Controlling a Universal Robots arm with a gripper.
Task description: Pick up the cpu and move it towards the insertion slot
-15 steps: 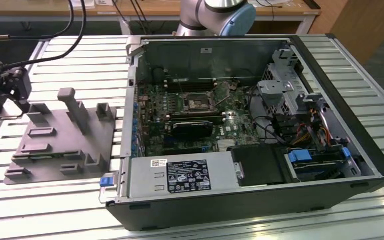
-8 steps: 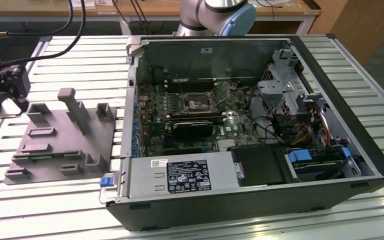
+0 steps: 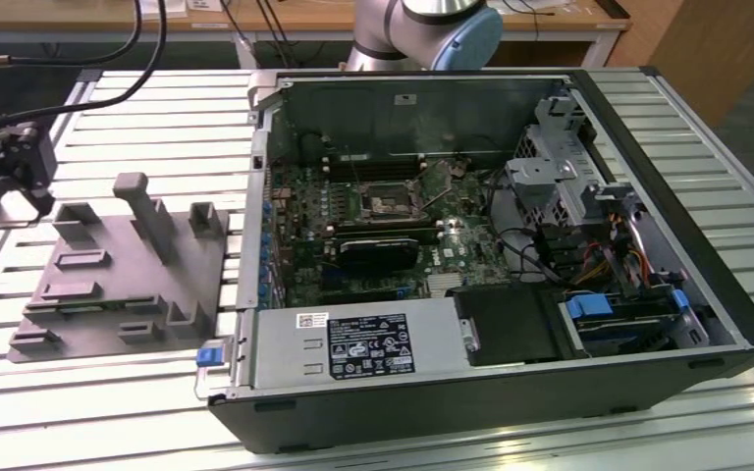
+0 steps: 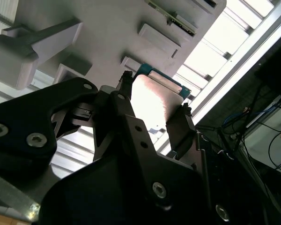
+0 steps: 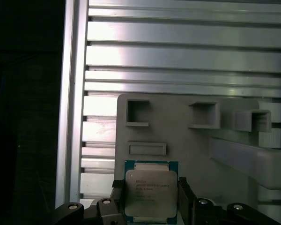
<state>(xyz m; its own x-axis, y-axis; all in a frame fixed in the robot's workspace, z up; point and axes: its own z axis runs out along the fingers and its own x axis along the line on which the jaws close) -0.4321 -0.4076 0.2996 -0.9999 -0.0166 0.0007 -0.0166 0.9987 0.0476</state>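
The gripper (image 5: 150, 208) sits over the outer edge of the grey fixture (image 5: 187, 140). Its fingers (image 5: 118, 199) are drawn in to the width of the cpu (image 5: 150, 192), one against each of two opposite edges, so I judge it gripped. The second wrist view shows the same hold, with the cpu's (image 4: 155, 98) bright top bridging the gap between the two dark fingers (image 4: 180, 124). Its green rim shows past the fingertips, toward the fixture's recesses. The chip is close to square. Its slightly longer side runs along the fingers, so the hold is across the shorter width. The chip no longer rests in its seat but hangs clear of the fixture. In the exterior view the gripper (image 3: 17, 196) is at the far left, at the fixture's (image 3: 115, 285) left end on the slatted desk (image 3: 89, 412). The slot (image 3: 391, 203) is well apart from it toward that view's right, deep in the open case (image 3: 482, 412). It lies on the green board, above a black shroud (image 3: 377, 253). The line between them crosses the whole fixture with its upright posts, then the case's near wall. The move turns on that: the slot lies rightward in the exterior view and below the case rim.
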